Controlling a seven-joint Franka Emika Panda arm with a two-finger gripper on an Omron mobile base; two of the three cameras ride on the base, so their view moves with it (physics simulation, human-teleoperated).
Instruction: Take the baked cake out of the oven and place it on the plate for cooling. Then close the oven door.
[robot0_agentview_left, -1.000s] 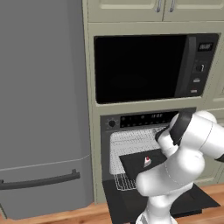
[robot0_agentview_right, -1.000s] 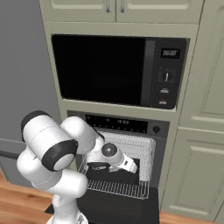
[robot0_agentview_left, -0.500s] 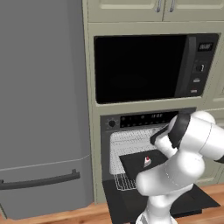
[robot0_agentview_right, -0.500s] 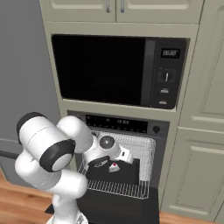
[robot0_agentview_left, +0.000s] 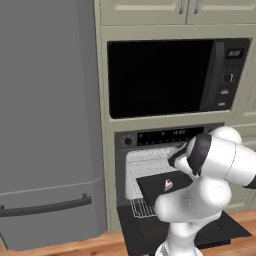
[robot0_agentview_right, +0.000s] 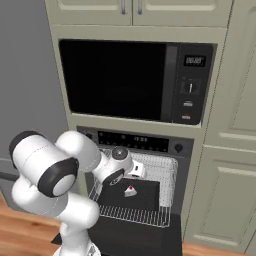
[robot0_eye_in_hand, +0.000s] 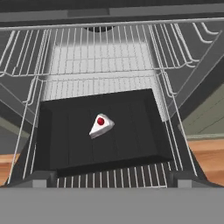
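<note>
My jaws stand released and wide with nothing between them, so the cake has not been picked up.

Left base view: the oven (robot0_agentview_left: 167, 175) has its door (robot0_agentview_left: 150, 232) dropped flat toward me. The rack (robot0_agentview_left: 142, 207) is drawn partway out, and on it lies a dark tray (robot0_agentview_left: 152, 187) with the cake (robot0_agentview_left: 168, 184), a small white wedge with a red dot on top. My arm bends in front of the cavity and hides the hand. I see no plate here.

Right base view: the gripper (robot0_agentview_right: 137, 171) hangs just above the back of the tray (robot0_agentview_right: 145, 196), close to the cake (robot0_agentview_right: 130, 191) but apart from it. The rack (robot0_agentview_right: 160, 172) runs behind and under the tray. The door (robot0_agentview_right: 130, 240) lies open below.

Hand view: I look down along the jaws at the tray (robot0_eye_in_hand: 70, 140) on the rack (robot0_eye_in_hand: 100, 65). The cake (robot0_eye_in_hand: 101, 125) lies near the tray's middle, untouched, just ahead of the finger tips (robot0_eye_in_hand: 43, 179).

My judgement: only the approach is made. Gripping the cake, lifting it out, setting it on a plate and shutting the door are all left.
</note>
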